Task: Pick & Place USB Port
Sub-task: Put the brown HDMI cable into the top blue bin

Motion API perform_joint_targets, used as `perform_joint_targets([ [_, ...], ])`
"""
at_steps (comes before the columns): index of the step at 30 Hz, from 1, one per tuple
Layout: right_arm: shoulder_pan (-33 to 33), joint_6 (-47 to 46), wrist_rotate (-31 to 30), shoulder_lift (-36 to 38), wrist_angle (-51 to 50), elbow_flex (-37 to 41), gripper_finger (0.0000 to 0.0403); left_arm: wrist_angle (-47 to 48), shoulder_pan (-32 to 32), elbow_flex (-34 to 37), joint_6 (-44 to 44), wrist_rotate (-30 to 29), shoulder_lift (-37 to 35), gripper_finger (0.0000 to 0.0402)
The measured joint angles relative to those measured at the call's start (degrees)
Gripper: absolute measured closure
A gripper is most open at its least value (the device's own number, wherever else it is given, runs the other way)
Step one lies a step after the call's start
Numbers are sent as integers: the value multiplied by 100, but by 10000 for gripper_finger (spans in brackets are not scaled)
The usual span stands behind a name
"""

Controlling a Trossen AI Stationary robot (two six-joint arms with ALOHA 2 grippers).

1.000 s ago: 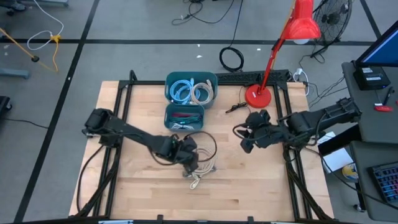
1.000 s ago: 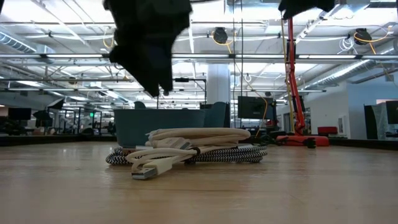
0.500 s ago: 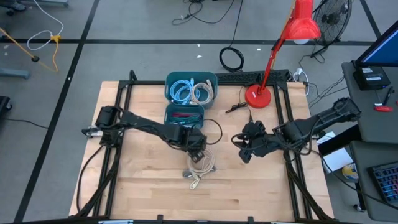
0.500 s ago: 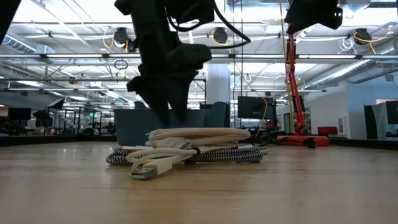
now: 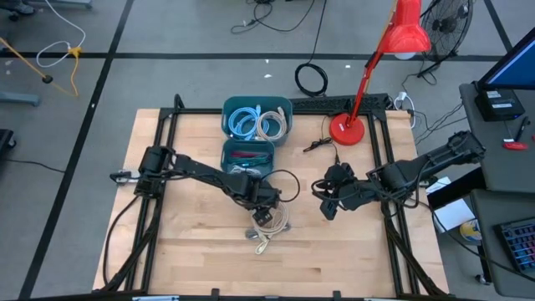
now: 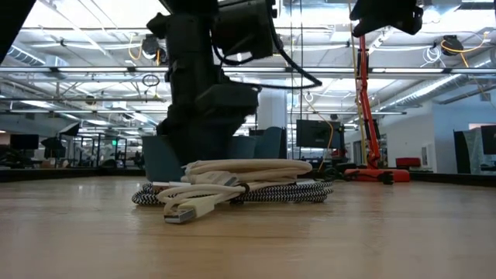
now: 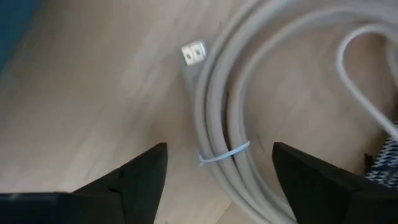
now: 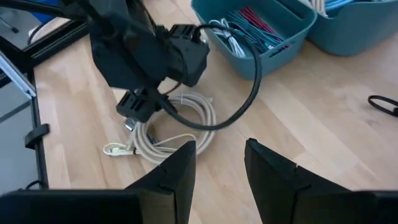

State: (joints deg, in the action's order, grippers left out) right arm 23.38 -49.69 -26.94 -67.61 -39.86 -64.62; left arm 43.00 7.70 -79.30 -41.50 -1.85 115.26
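A coil of beige USB cable (image 5: 272, 221) lies on the wooden table on top of a black-and-white braided cable (image 6: 298, 194). A thin tie (image 7: 224, 152) binds the coil, and its plug (image 6: 180, 215) rests on the wood toward the near edge. My left gripper (image 7: 217, 186) points steeply down over the coil's far side, open, with one finger on either side of the bundled strands. In the low view the left gripper (image 6: 203, 147) stands just behind the coil. My right gripper (image 8: 221, 168) hovers open to the right, well above the table, with nothing between its fingers.
Two teal bins of cables (image 5: 257, 119) (image 5: 247, 155) stand just beyond the coil. A red desk lamp's base (image 5: 346, 130) and a small black cable (image 5: 316, 144) are at the far right. Black frame rails (image 5: 167, 142) run along the table's sides.
My left gripper has come down and a little toward the table's right edge, and it has tipped steeper, so it now stands right at the cable coil. My right gripper has sunk slightly toward the near edge. The cables have not moved.
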Motion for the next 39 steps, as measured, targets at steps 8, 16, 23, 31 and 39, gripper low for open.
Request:
perform_joint_targets([
  [8,0,0,-18,0,166,0,273,18,30,1,112,188,55,349],
  [16,-2,-18,-22,0,205,0,273,124,114,-181,-96,110,-617,365],
  [23,-2,-19,-22,0,286,0,273,177,-131,-588,-234,-766,-1710,365],
  [31,-4,210,-2,0,677,0,273,866,-1773,-1249,164,-1207,-2070,365],
  [39,-295,727,194,218,837,0,273,783,-3646,-1321,425,-203,-1647,365],
])
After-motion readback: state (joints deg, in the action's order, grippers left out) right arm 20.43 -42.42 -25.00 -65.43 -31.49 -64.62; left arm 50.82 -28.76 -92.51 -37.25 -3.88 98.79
